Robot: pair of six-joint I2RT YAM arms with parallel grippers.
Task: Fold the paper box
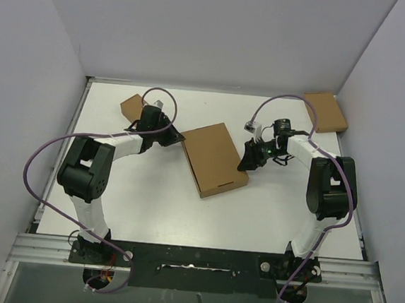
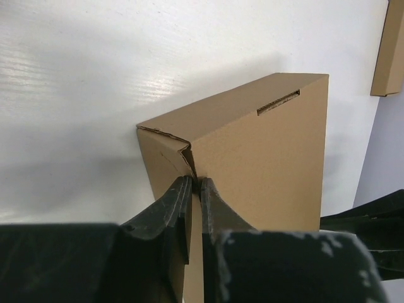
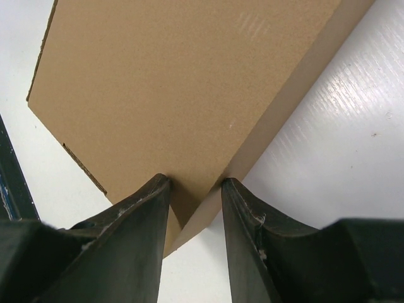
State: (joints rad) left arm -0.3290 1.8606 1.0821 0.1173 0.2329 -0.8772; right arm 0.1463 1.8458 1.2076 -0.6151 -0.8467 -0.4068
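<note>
Both arms reach in from the near edge and bend toward the middle. The left tool (image 2: 195,184) is clamped on a thin cardboard edge at the left far corner of the paper box (image 1: 214,160). The right tool (image 3: 194,189) has its jaws apart, straddling the box's right corner. The flat, closed corrugated box lies mid-worktop (image 1: 147,210), with bare white surface toward the near edge. A small box (image 1: 130,105) sits beyond the left tool, and a second small box (image 1: 326,111) lies in the far right corner.
</note>
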